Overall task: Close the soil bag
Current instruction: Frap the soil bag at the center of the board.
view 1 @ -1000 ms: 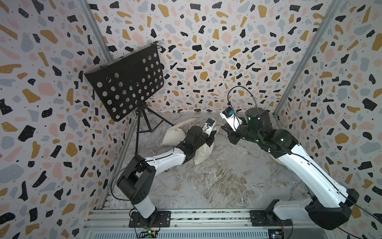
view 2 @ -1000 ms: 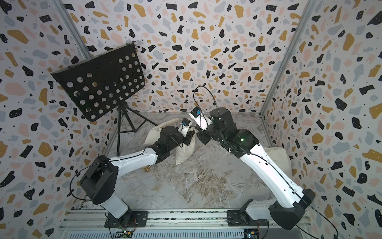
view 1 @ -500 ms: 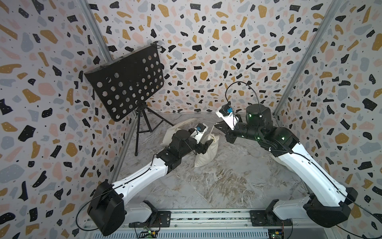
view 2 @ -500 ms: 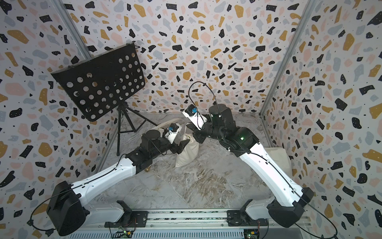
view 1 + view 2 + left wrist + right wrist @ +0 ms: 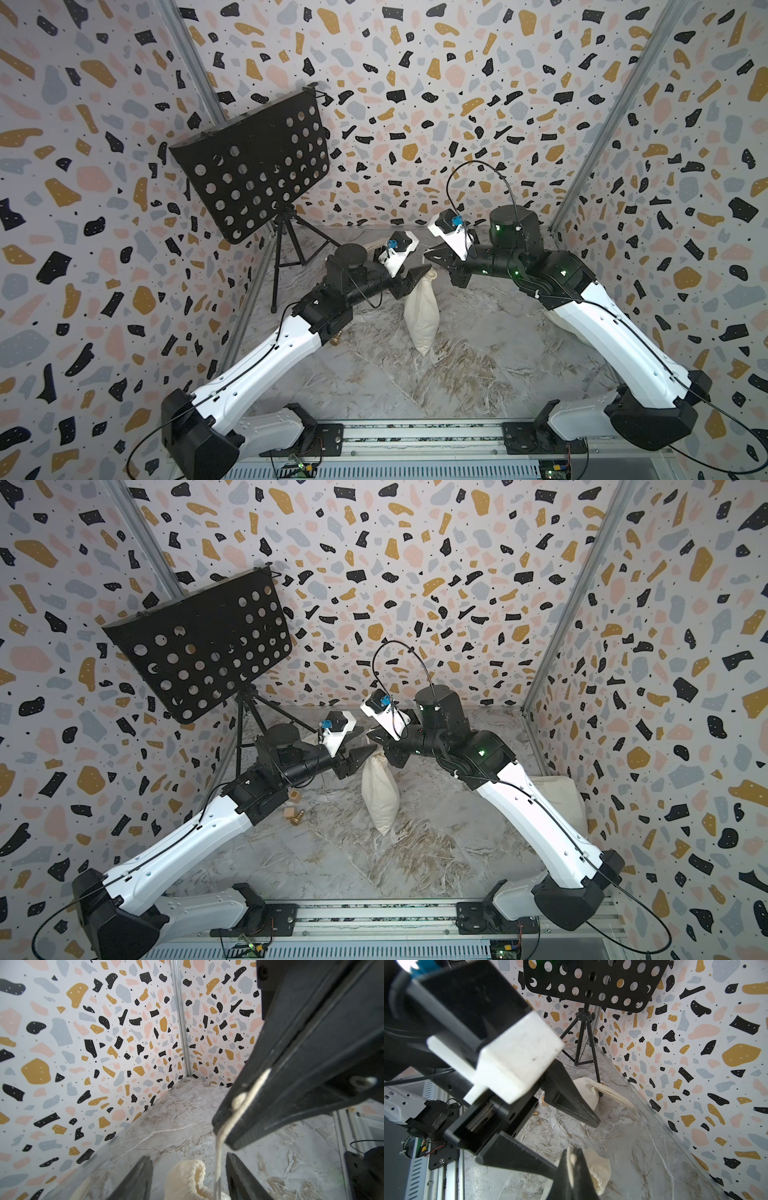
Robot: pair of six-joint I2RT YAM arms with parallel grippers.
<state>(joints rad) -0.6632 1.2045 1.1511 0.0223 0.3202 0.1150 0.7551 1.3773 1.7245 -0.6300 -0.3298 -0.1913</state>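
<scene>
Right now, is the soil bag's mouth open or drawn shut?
Nearly shut: the soil bag neck is puckered, its drawstring pinched in the right gripper. Fully sealed? Cannot tell.

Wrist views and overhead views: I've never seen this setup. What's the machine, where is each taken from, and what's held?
Two robot arms with pincer grippers work over a marble-patterned table. Two pictures look down from two overhead cameras; two come from cameras on the arms' wrists. A cream cloth soil bag sits mid-table. The right gripper is shut on its drawstring cord; the left gripper is open around the gathered mouth. A second bag lies by a music stand.
</scene>
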